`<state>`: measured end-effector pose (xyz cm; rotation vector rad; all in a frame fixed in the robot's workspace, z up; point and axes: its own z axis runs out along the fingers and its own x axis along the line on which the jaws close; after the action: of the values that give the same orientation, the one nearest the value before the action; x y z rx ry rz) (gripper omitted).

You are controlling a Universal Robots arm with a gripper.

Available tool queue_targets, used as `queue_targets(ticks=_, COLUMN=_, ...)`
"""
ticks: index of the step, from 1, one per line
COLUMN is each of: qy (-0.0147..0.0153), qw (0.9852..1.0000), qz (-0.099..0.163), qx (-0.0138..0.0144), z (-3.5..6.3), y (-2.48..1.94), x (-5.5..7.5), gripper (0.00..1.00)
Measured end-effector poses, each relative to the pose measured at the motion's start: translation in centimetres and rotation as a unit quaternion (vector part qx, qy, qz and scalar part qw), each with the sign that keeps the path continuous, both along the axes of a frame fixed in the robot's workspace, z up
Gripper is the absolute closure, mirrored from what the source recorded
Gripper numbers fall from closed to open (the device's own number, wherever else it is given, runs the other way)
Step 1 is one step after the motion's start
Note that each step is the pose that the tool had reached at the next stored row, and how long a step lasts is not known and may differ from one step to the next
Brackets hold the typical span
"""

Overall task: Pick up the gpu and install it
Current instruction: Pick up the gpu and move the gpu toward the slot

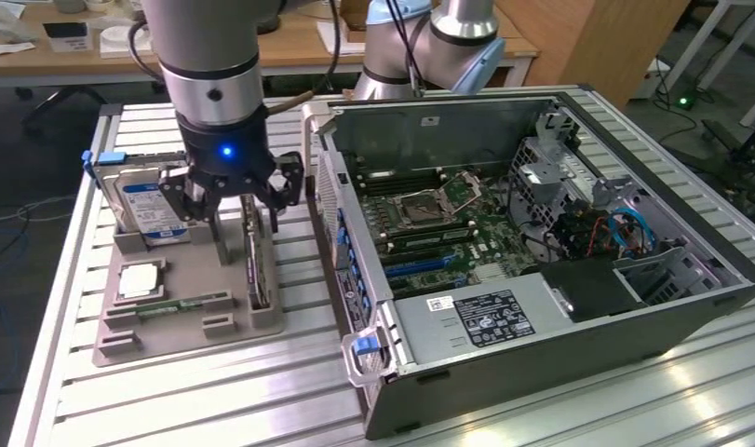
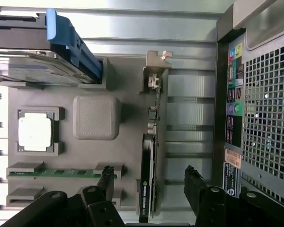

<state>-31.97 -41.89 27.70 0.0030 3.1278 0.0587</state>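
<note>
From where I stand, in the exterior view, the grey tray [image 1: 191, 270] sits on the slatted table at nine o'clock from the open computer case [image 1: 576, 349]. The gpu [image 1: 259, 275] stands on edge in a slot at the tray's three o'clock side, the side nearest the case. The blue-labelled hard drive [image 1: 147, 209] stands at its ten o'clock. The gripper [image 1: 243, 223] hangs straight down over the card, just above it, with nothing in its grasp.

In the wrist view the gpu [image 2: 148, 189] runs away from the camera, its silvery bracket [image 2: 156, 71] at the far end. The gripper [image 2: 148, 172] is spread wide, and its dark fingers [image 2: 195, 184] stand one on each side of the card, apart from both faces. The memory stick [image 2: 57, 173] and the processor [image 2: 34, 132] lie in their own pockets farther off.

I take this as the pick-up step, with the approach lined up and no grip made. As I judge it, a sound grasp calls for the fingers to stay centred on the thin card and square to its faces, so that it lifts out of the slot without tilting.
</note>
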Motion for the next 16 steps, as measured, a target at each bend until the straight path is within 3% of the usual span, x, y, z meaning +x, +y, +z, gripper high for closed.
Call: queue_targets(ticks=16, qy=0.0000, qw=1.0000, qz=0.000, qx=0.0000, z=-2.91, y=-0.20, x=0.2, gripper=0.29)
